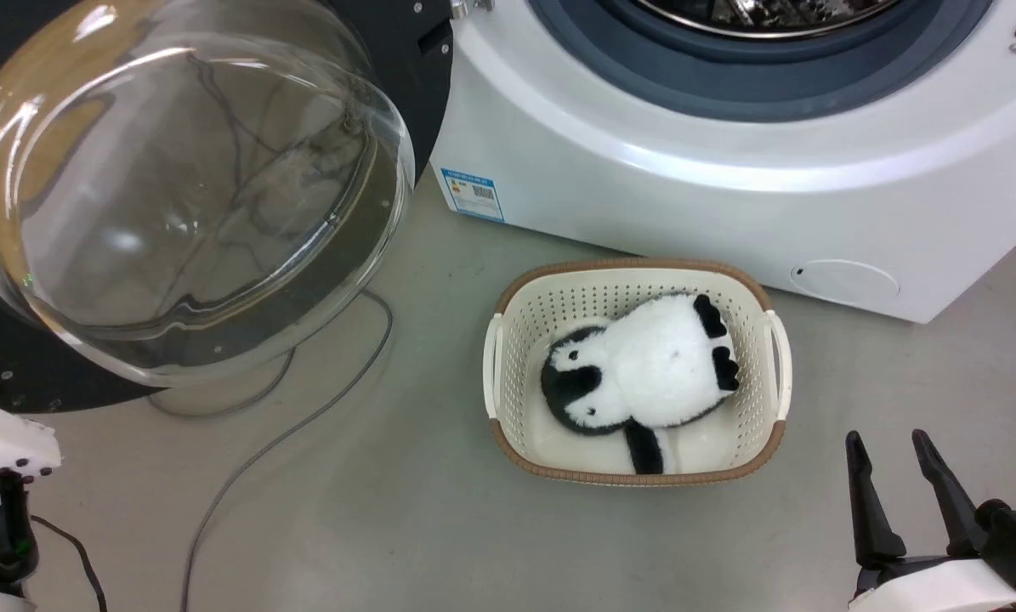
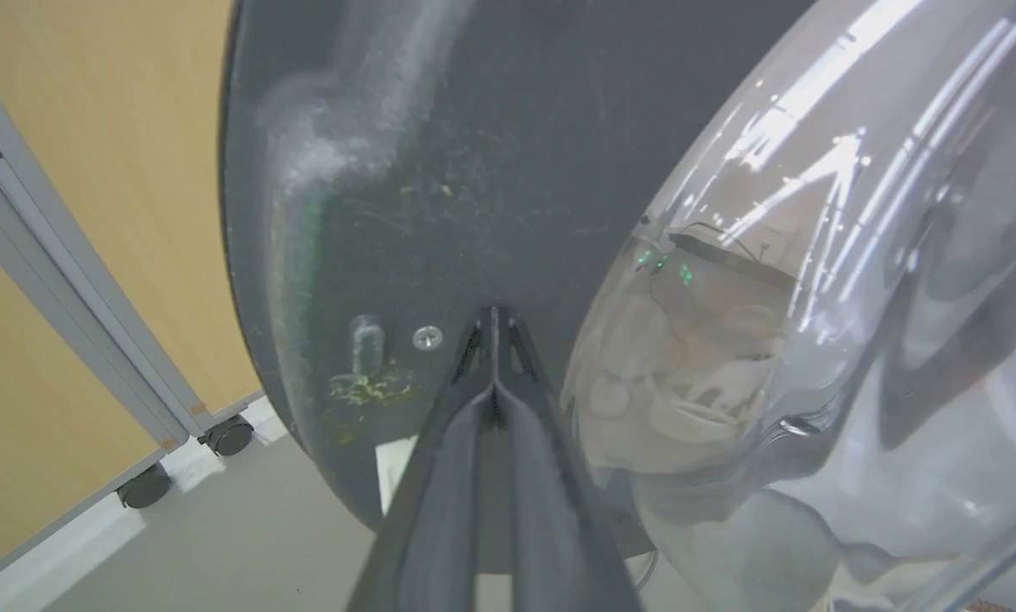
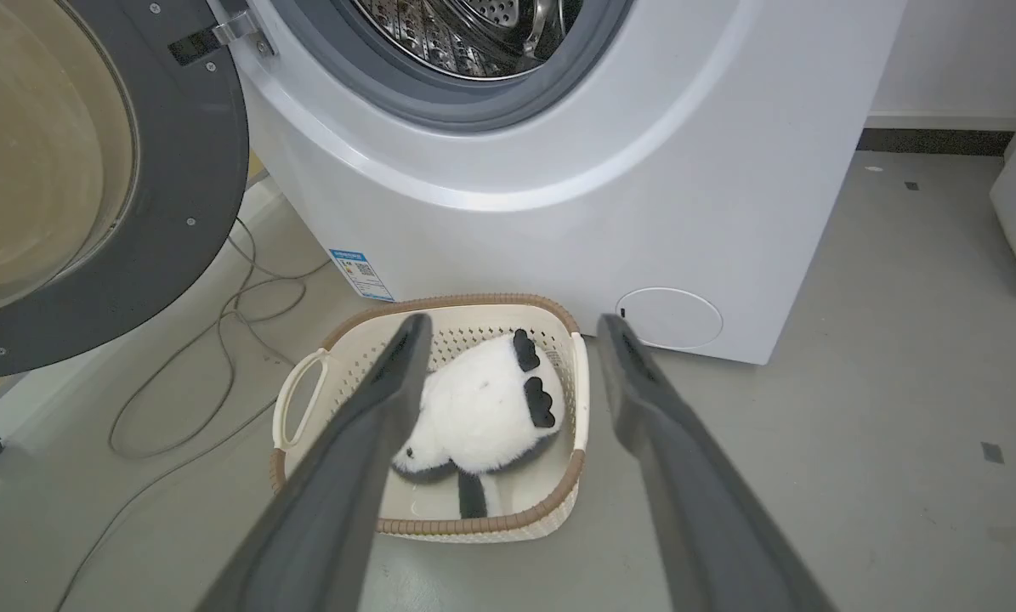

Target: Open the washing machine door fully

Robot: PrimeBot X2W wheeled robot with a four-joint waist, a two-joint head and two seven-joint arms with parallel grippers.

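To the left of the washing machine (image 1: 729, 178), the washing machine door (image 1: 184, 195) stands wide open with its clear glass bowl facing out. The left gripper (image 2: 492, 316) is at the door's dark rim, close to the glass. Its 2 fingers are pressed together with nothing between them. In front of the washing machine sits a basket (image 1: 635, 265) with a black and white soft toy (image 1: 652, 365) inside. The right gripper (image 1: 886, 438) is farther from the washing machine than the basket, its 2 fingers spread apart, holding nothing.
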